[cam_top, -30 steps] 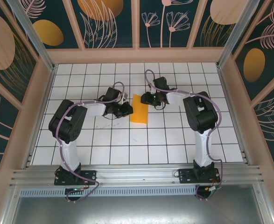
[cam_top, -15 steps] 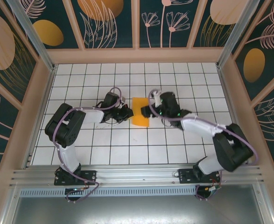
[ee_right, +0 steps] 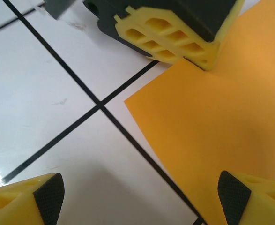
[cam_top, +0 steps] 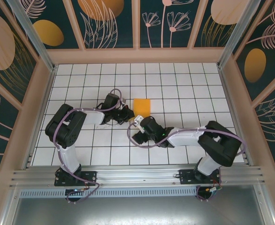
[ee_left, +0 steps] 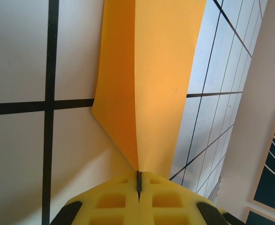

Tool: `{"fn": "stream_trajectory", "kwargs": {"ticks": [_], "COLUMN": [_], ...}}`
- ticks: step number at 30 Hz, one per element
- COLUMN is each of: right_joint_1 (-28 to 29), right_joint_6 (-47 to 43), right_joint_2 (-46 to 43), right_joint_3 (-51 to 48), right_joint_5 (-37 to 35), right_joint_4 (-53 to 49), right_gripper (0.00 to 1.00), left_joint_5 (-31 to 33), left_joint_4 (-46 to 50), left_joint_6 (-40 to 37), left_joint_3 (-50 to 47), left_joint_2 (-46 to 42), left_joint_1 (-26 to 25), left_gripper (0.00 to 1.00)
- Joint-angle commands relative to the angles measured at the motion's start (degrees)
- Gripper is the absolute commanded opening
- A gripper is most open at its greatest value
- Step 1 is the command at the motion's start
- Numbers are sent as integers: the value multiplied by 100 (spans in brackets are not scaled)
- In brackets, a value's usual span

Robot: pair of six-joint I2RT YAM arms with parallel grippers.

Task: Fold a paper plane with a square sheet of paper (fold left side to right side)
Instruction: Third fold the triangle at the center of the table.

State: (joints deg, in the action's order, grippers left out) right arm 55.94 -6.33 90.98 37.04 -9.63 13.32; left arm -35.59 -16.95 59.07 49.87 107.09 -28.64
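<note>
My left gripper (ee_left: 138, 182) is pressed together, pinching the near edge of the square sheet of paper (ee_left: 151, 70), which runs on straight ahead from its tips. My right gripper (ee_right: 141, 194) stands spread wide, holding nothing; the sheet lies just ahead, toward its right finger.
</note>
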Motion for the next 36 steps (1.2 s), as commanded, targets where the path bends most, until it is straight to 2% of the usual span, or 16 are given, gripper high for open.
{"fn": "stream_trajectory", "kwargs": {"ticks": [1,5,8,12,15,20,24,28,30,33,36], "right_joint_1": [13,5,4,-4,-17,-87,-203,-346,-427,-516,-622], "right_joint_6": [-434,-562,-594,-601,-574,-477,-312,-114,27,220,389], "right_joint_2": [267,562,649,631,541,455,388,343,328,330,367], "right_joint_3": [373,680,838,873,824,796,766,726,726,736,763], "right_joint_5": [-417,-481,-406,-317,-249,49,441,842,1083,1293,1473], "right_joint_4": [350,395,366,229,138,-86,-248,-269,-231,-147,-101], "right_gripper": [86,76,63,41,29,0,0,0,0,0,0], "left_joint_5": [-97,-106,-108,-107,-82,166,442,501,505,280,55], "left_joint_4": [-54,-45,-38,-28,-6,343,823,1234,1547,1788,1880], "left_joint_6": [37,27,27,32,2,-260,-661,-1070,-1364,-1696,-1931], "left_joint_3": [-4,11,6,6,14,132,231,433,765,1262,1765], "left_joint_2": [-166,-162,-153,-153,-153,-285,-658,-856,-819,-421,41], "left_joint_1": [-45,-54,-52,-54,-54,-37,164,437,475,474,432], "left_gripper": [0,0,0,0,0,10,35,43,42,32,26]}}
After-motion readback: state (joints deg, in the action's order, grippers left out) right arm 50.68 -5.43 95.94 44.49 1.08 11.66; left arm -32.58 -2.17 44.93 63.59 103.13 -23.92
